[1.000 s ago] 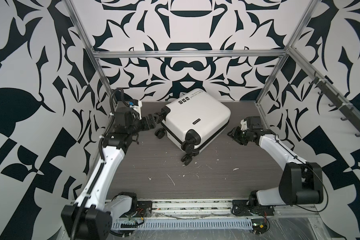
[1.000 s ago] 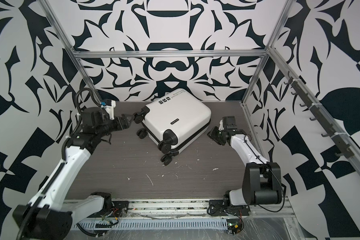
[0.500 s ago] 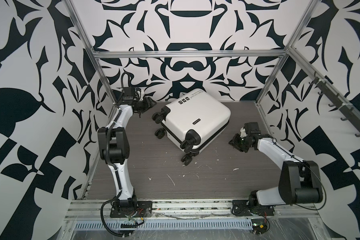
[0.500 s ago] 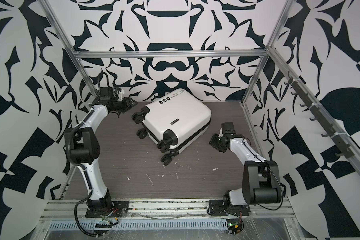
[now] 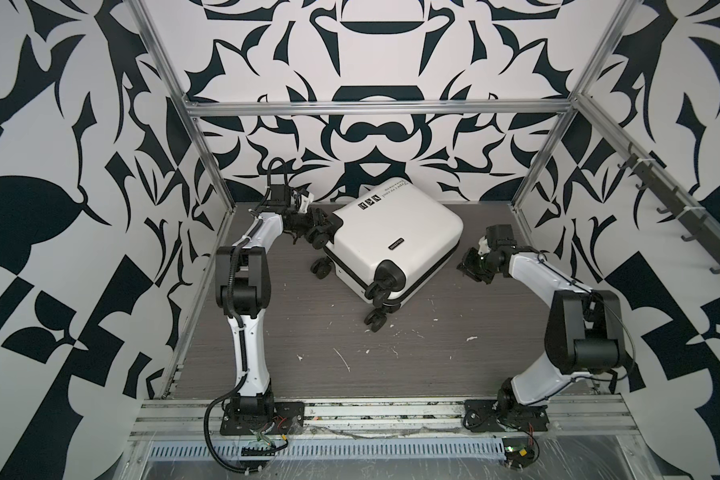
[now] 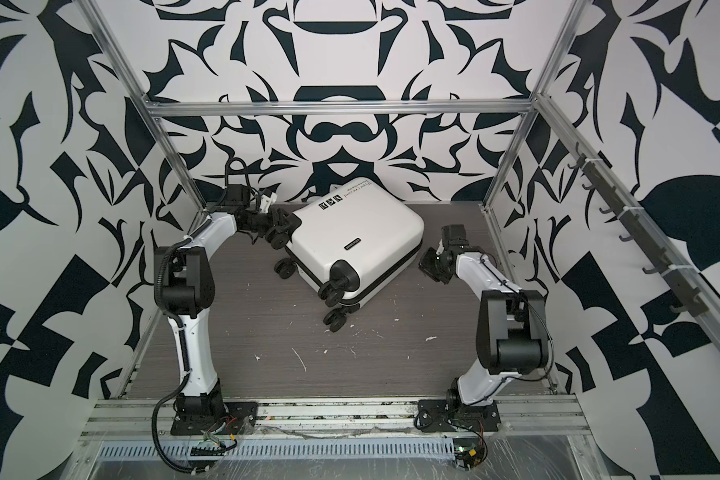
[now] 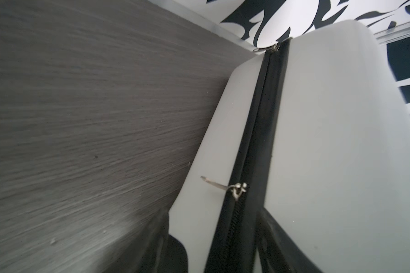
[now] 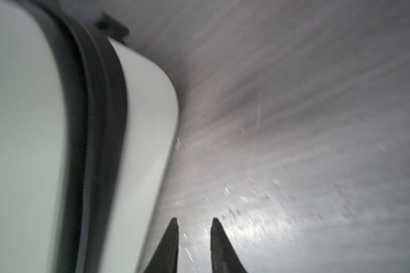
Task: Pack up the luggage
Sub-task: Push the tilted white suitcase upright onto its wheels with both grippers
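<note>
Right now the luggage (image 5: 395,239) lies closed and flat on the grey table (image 5: 300,345), toward the back wall, turned at a slant with its black wheels (image 5: 376,322) pointing frontward. The left gripper (image 5: 319,218) sits at the case's rear-left corner, right among the wheels there. Through its wrist camera the dark fingers (image 7: 156,248) stand wide on either side of the zipper seam, with the zipper pull (image 7: 223,186) just ahead, though I can't tell whether they actually pinch the shell. The right gripper (image 8: 194,221) hangs just beside the case's right edge, low over the table, its jaws only narrowly apart with nothing between them.
</note>
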`<state>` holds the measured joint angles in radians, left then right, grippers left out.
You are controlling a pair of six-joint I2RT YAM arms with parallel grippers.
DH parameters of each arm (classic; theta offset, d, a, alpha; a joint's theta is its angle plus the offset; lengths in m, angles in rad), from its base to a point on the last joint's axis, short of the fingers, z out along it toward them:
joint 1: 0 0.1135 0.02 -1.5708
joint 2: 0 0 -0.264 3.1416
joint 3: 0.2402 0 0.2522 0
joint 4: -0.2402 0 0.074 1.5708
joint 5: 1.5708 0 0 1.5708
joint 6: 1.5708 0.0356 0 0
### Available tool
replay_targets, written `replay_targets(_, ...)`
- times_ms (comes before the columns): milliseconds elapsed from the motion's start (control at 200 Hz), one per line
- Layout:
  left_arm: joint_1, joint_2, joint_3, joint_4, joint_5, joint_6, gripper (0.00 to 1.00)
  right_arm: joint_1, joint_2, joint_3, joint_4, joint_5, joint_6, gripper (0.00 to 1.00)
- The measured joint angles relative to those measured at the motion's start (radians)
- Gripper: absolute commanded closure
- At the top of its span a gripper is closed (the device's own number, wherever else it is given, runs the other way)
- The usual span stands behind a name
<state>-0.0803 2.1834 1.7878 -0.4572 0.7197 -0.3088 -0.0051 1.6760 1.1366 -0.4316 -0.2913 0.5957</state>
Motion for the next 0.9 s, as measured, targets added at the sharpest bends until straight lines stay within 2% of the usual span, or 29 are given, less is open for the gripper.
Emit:
replay_targets(130,-0.019,-0.035,-0.099,0.013,0.004,0.017,0.40,0.000,0.129,0.148,-0.026,-0.015,-0.016,0.81)
replay_targets(375,-0.083,-0.216,-0.359,0.061,-0.029,0.013,0.41,-0.013,0.229,0.177,-0.043,-0.040,-0.018,0.81)
replay_targets(515,-0.097,-0.318,-0.496,0.101,-0.069,-0.016,0.42,0.001,0.291,0.255,-0.064,-0.046,-0.016,0.81)
replay_targets(715,-0.101,-0.431,-0.615,0.121,-0.151,-0.050,0.41,0.058,0.416,0.451,-0.090,-0.041,-0.016,0.81)
replay_targets(900,-0.110,-0.496,-0.689,0.141,-0.199,-0.092,0.41,0.105,0.568,0.699,-0.130,-0.041,-0.020,0.81)
